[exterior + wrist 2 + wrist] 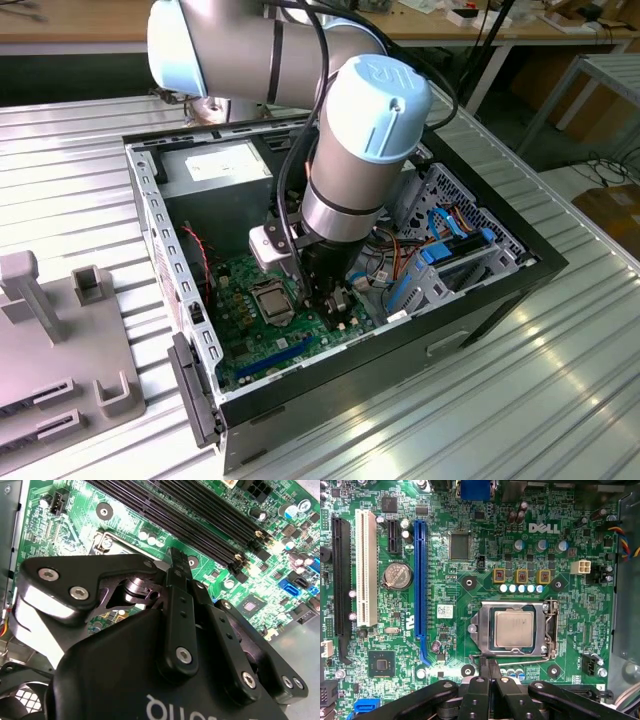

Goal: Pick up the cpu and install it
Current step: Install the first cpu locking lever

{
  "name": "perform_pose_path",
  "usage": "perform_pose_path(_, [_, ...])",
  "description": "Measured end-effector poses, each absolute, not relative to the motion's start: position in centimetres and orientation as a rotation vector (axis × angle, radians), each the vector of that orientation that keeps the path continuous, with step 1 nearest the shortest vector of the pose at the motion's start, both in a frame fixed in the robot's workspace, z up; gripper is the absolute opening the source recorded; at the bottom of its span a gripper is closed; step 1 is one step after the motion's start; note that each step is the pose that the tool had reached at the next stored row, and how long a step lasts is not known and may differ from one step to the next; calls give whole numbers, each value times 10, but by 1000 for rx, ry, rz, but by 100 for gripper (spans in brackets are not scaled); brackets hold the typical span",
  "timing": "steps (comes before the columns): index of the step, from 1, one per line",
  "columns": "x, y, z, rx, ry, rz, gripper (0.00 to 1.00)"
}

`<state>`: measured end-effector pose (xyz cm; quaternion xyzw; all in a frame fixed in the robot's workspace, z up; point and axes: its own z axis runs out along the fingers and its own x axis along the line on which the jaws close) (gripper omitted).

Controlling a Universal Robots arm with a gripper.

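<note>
In the first wrist view, reading from the left, the black, white and blue expansion slots [420, 580] run vertically across the green motherboard [485, 555], a round coin battery [396, 576] sits between them, and the cpu [514, 629] lies flat inside the metal-framed socket [512, 630] at about 4 o'clock from the board's centre. The gripper [489, 672] sits at 6 o'clock of the socket, just beside its frame; its two fingertips [494, 669] are pressed together with nothing between them. In the exterior view the gripper [330, 300] hangs low inside the open computer case [150, 210], at 3 o'clock of the socket [272, 298]. The chip should handle as light, rigid and smooth-topped, and its underside contacts are likely fragile; the bare side edges offer the safest hold, kept level. Whether the retention frame is latched over the chip cannot be determined. In the second wrist view the gripper body hides most of the socket.
</note>
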<state>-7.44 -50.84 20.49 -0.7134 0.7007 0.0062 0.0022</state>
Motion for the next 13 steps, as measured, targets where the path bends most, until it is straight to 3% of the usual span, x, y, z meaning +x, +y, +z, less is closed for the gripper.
perform_pose_path(13, [-74, -508, 203, -2249, 2194, 11, 11])
